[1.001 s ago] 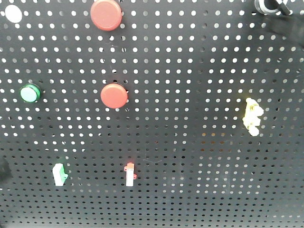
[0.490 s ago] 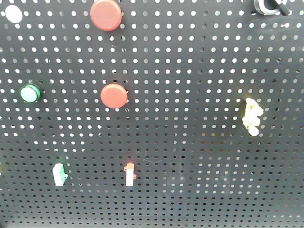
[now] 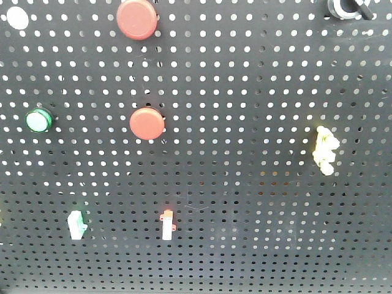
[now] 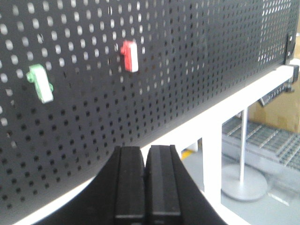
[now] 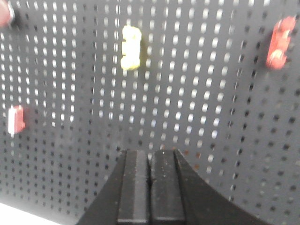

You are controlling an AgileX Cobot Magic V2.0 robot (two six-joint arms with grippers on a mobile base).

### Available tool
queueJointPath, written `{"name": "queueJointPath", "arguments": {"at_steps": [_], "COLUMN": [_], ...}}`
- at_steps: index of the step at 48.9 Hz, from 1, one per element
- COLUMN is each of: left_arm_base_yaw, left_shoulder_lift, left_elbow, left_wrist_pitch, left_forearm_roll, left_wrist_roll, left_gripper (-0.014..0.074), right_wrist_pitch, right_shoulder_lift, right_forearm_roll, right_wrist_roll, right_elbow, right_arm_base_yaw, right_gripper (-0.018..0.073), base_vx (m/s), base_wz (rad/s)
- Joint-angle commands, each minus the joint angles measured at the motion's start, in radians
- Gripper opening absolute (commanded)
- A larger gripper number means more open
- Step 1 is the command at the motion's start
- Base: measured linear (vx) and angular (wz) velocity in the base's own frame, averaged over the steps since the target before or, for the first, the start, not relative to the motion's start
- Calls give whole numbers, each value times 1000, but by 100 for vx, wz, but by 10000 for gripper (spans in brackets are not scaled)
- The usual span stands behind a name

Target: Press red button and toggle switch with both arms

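Since a second earlier, the dark shapes that had crowded the top right corner and the left edge of the front view had gone, and over the last half second nothing on the black pegboard [image 3: 245, 92] had shifted. The red button [image 3: 136, 18] sat at the top of the board, left of centre, with the smaller red button [image 3: 147, 123] below it and the green button [image 3: 38, 120] off to the left. The toggle switch [image 3: 346, 7] was at the top right corner, partly cut off by the frame edge. The yellow switch [image 3: 324, 150] hung on the right side, and the red-tipped white switch [image 3: 166, 224] and the green-tipped switch [image 3: 76, 224] were lower down. In the left wrist view, the left gripper [image 4: 145, 159] had its fingers pressed together with nothing between them, pointing at the board's lower edge above the white frame [image 4: 211, 122]. In the right wrist view, the right gripper [image 5: 150, 161] was likewise clenched and empty, facing the board below the yellow switch. Neither gripper touched anything.
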Motion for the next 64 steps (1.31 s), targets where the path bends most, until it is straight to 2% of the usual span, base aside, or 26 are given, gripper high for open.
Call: {"name": "queueJointPath", "arguments": {"at_steps": [1,20,22,26,33,37,41,47,51,64], "left_arm_base_yaw": [1,4,12,64,177,241,290,311,311,311], "left_shoulder_lift": [11,6,1,-21,-86,-151,-232,-236,-239,-238], "left_elbow": [-24,-11,-2,18,82,137,200,282,304,301], "left_wrist_pitch": [-63,-59,-56,-64,-99,-100,-101,-148,-157,-186], "left_forearm_roll": [-11,-2,30,174,341,406,441,442,445,459], "left_wrist_roll": [0,0,0,-14,-118,-248,-368,-491,-526,-526], "left_gripper": [2,2,2,2,2,2,2,2,2,2], "right_wrist_pitch": [-67,-65,-65,-64,-61,-61,-61,-59,-60,-59], "right_shoulder_lift": [13,13,13,13,13,13,13,13,16,16], "right_forearm_roll": [8,8,8,8,8,8,8,8,8,8], "right_wrist_roll": [-4,-4,-4,-4,-4,-4,-4,-4,-4,-4], "right_elbow": [-22,-22,-22,-22,-22,-22,-22,-22,-22,-22], "right_arm_base_yaw": [-6,-6,-6,-6,-6,-6,-6,-6,-6,-6], "right_gripper": [-3,-3,-3,-3,-3,-3,-3,-3,-3,-3], "base_vx": [0,0,0,0,0,0,0,0,0,0], "base_wz": [0,0,0,1,0,0,0,0,1,0]}}
